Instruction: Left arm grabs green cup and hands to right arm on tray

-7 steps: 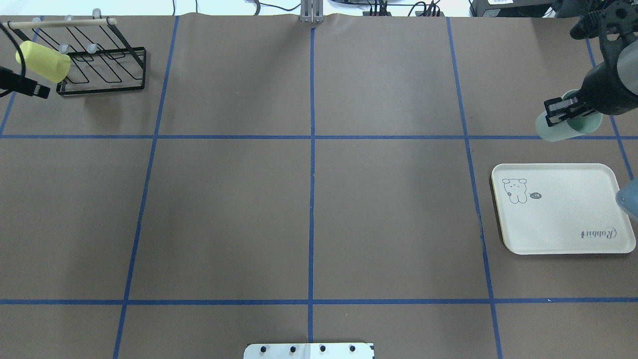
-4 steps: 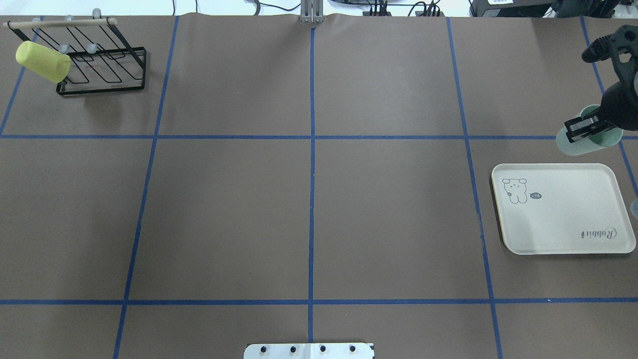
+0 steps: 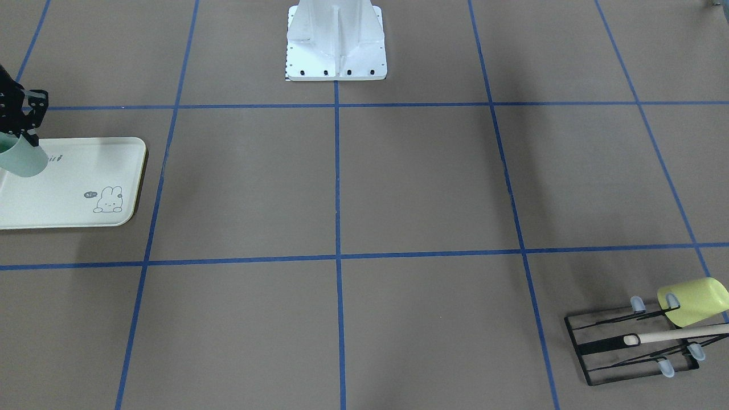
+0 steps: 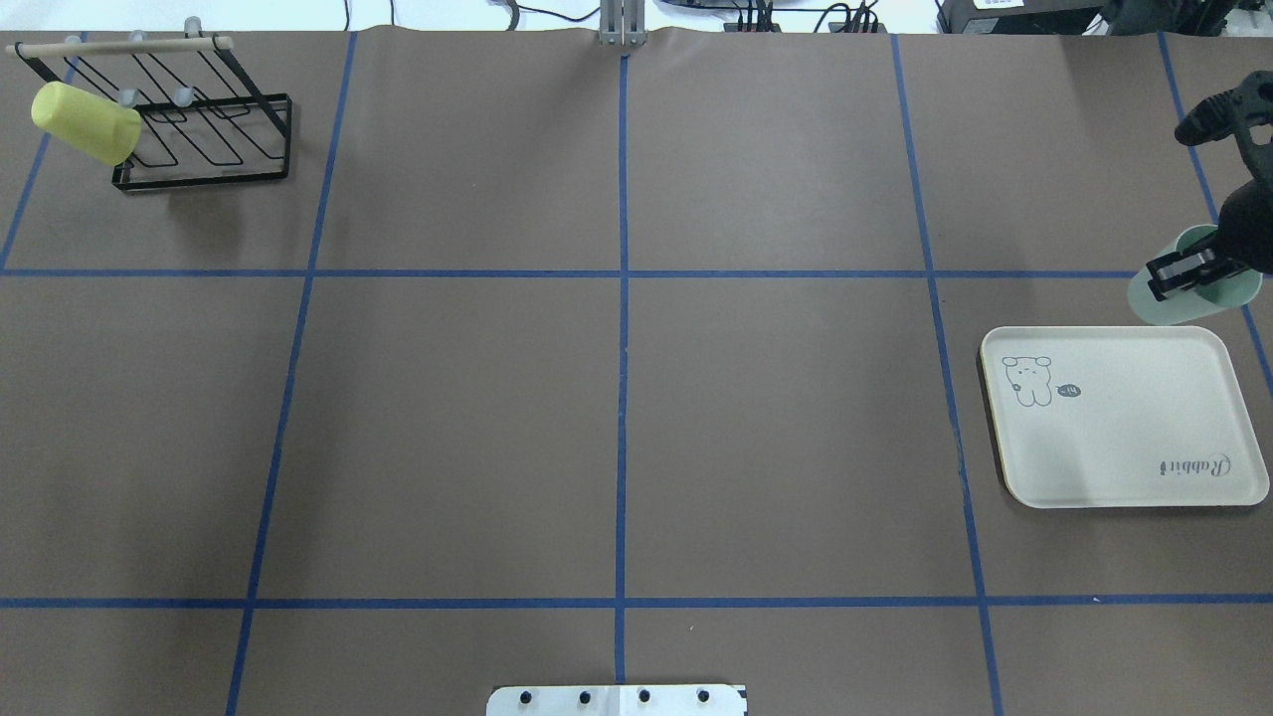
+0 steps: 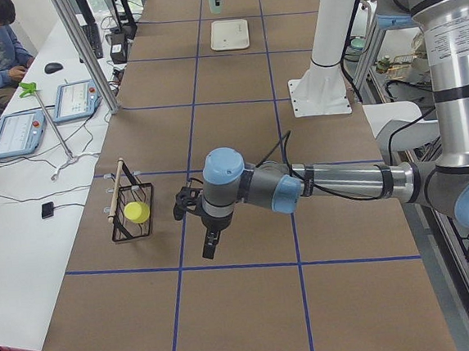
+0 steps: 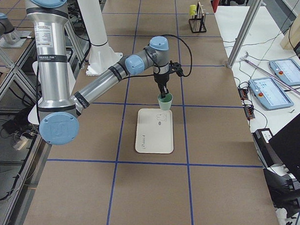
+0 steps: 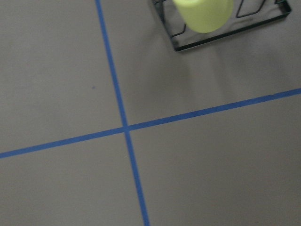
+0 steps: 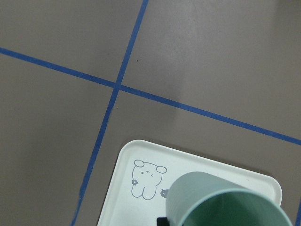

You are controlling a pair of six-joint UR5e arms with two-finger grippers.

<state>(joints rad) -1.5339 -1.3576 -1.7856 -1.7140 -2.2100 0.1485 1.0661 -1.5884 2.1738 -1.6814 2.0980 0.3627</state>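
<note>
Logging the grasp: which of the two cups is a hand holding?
The pale mint-green cup, gripped by the right hand; the yellow-green cup sits on the black rack.

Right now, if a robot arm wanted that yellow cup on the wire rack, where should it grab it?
Probably across the side wall of the yellow cup, near its free end, coming from the side away from the wire rack: it lies tilted, sticking out past the wires.

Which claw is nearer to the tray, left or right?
Right. The right claw holds the green cup by the tray's edge; the left claw hangs near the wire rack, at the table's other end.
</note>
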